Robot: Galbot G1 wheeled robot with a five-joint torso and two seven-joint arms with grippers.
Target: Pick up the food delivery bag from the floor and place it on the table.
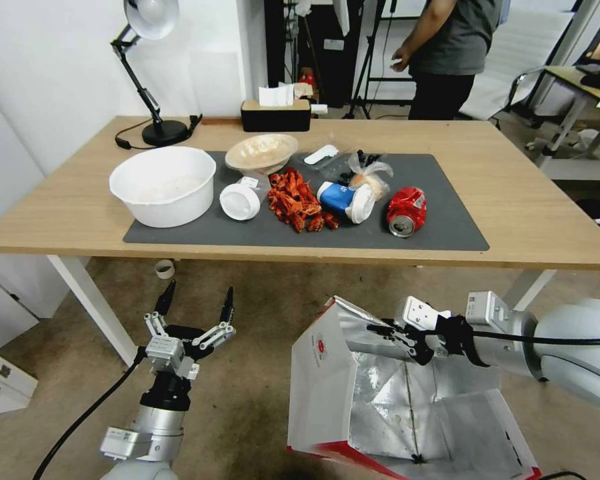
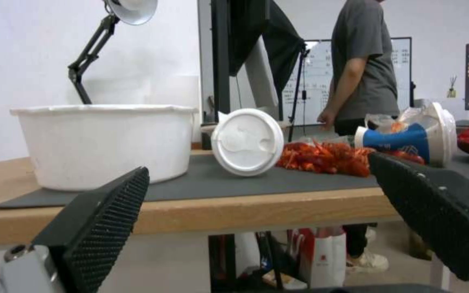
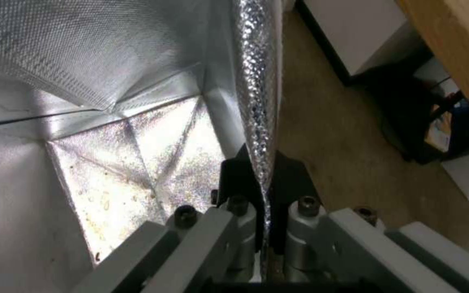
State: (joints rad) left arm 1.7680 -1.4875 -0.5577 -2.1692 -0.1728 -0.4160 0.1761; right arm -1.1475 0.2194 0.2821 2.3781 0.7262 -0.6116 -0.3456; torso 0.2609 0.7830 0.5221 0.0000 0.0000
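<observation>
Nearest the robot, on the right, the food delivery bag [image 1: 407,393] sits below the table's front edge, tilted so its open mouth faces up and toward the camera, with the silver foil lining in plain sight and a small round red logo on its white left panel. Whether its base touches the floor [image 1: 260,373] cannot be told. The right gripper [image 1: 387,330] reaches in from the right and is clamped on the far top rim of the bag; in the right wrist view its two dark fingers [image 3: 234,179] pinch the foil edge between them, one inside the bag and one outside.

To the left, at about the same depth, the left gripper [image 1: 197,307] hangs above the stained brown floor with its fingers spread wide and pointing away from the robot toward the table, holding nothing.

Beyond both stands the table [image 1: 527,200], a light-wood top on white angled legs with a long dark grey mat [image 1: 447,220]. On the mat, from left to right, lie a large white bowl [image 1: 163,183], a white lidded cup [image 1: 240,200] on its side, a heap of red shells [image 1: 297,200], a blue-and-white cup [image 1: 343,199] on its side and a crushed red can [image 1: 407,210]. Farther back are a shallow bowl [image 1: 261,152], a black desk lamp [image 1: 155,73] at the far left and a tissue box [image 1: 275,115].
</observation>
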